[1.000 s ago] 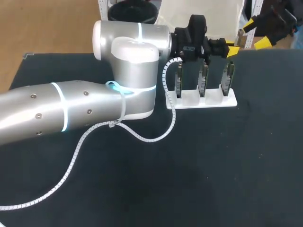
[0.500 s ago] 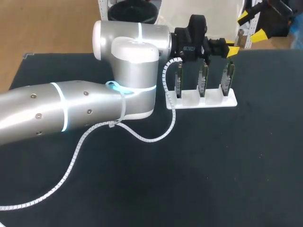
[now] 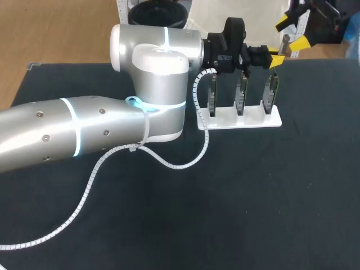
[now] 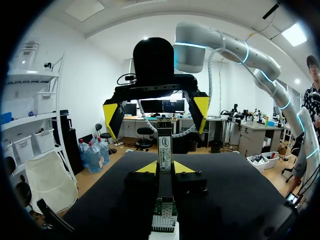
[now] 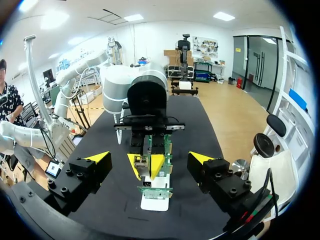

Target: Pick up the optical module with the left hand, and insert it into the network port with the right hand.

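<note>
Pinching the optical module (image 4: 165, 145), apparently, left pincer (image 4: 165, 168) faces gaping right pincer (image 5: 150, 157).

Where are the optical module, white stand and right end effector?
optical module (image 4: 165, 147), left wrist view, its labelled face
white stand (image 3: 274, 120), head view, its base's bare corner
right end effector (image 3: 292, 31), head view, midway between yellow tips

left arm (image 3: 84, 135): glossy metal | left end effector (image 4: 165, 168): matt plastic | table (image 3: 253, 197): matt cloth
</note>
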Tool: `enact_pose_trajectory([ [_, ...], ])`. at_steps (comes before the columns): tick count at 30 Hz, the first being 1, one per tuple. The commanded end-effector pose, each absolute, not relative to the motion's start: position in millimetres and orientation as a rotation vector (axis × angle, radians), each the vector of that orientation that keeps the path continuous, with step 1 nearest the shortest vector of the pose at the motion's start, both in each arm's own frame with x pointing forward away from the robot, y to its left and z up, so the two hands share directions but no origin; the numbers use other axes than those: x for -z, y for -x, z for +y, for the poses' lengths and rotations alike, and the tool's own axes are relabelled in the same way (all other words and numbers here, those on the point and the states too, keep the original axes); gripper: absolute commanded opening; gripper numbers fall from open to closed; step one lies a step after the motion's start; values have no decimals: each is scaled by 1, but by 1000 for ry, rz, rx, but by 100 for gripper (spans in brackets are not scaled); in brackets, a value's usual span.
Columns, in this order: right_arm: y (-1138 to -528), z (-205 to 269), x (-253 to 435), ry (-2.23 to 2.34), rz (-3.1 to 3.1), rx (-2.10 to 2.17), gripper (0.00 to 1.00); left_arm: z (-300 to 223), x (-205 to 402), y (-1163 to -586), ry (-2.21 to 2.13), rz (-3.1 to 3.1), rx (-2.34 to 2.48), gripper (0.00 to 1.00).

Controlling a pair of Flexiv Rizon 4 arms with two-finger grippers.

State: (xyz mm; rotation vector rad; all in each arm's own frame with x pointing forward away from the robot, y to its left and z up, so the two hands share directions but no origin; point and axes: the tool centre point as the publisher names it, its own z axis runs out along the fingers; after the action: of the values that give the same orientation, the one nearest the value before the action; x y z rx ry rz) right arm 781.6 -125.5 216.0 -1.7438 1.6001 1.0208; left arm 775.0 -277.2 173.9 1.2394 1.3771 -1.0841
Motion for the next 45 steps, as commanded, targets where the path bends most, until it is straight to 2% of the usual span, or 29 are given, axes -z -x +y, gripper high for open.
enact_pose_trajectory([
  [1,-773,-122,-215,1738,1610,-992,100,-278,-174,-775,-1239,1379,1082,0],
  [27,-776,-123,-213,1709,1650,-942,100,-278,-174,-775,-1239,1379,1082,0],
  [28,-776,-123,-213,1708,1648,-942,87,-278,-174,-775,-1239,1379,1082,0],
  [29,-776,-124,-213,1707,1647,-942,40,-278,-174,-775,-1239,1379,1082,0],
  [30,-776,-124,-213,1708,1642,-942,0,-278,-174,-775,-1239,1379,1082,0],
  [45,-776,-126,-211,1717,1643,-945,0,-278,-174,-775,-1239,1379,1082,0],
])
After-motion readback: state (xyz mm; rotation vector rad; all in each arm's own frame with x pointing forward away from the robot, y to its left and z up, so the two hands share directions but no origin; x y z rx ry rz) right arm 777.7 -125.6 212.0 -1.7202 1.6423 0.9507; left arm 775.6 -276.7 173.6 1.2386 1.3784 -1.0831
